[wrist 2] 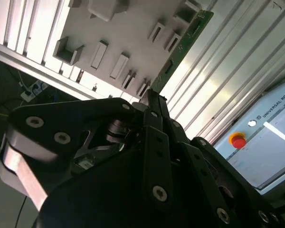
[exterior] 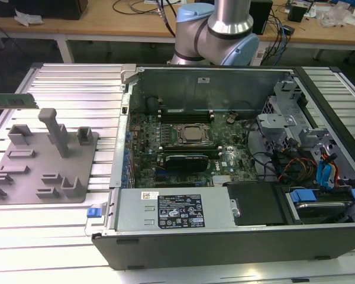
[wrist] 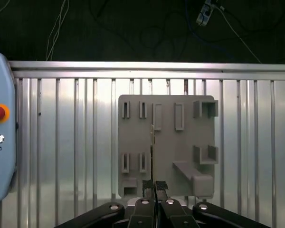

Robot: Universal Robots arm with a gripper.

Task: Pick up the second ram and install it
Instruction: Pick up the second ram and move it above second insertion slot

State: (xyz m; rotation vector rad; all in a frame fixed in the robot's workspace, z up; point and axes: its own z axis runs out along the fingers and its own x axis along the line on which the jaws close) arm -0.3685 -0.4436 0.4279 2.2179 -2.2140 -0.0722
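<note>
The second ram [exterior: 12, 100], a thin green stick, hangs level in the air at the exterior view's far left, above the grey fixture plate [exterior: 41, 160]. In the second wrist view my gripper [wrist 2: 152, 97] is shut on one end of the ram [wrist 2: 185, 45], which sticks out over the plate [wrist 2: 123, 28]. The first wrist view shows the ram [wrist: 152, 147] edge-on as a thin line running out from my gripper [wrist: 154, 184] across the plate [wrist: 166, 142].
An open computer case [exterior: 225, 236] lies at the exterior view's right, holding a silver processor [exterior: 192, 134] with black memory slots [exterior: 186, 112] beside it. Grey blocks and a tall post [exterior: 54, 127] rise from the fixture plate. A teach pendant [wrist: 0, 142] rests on the ribbed table.
</note>
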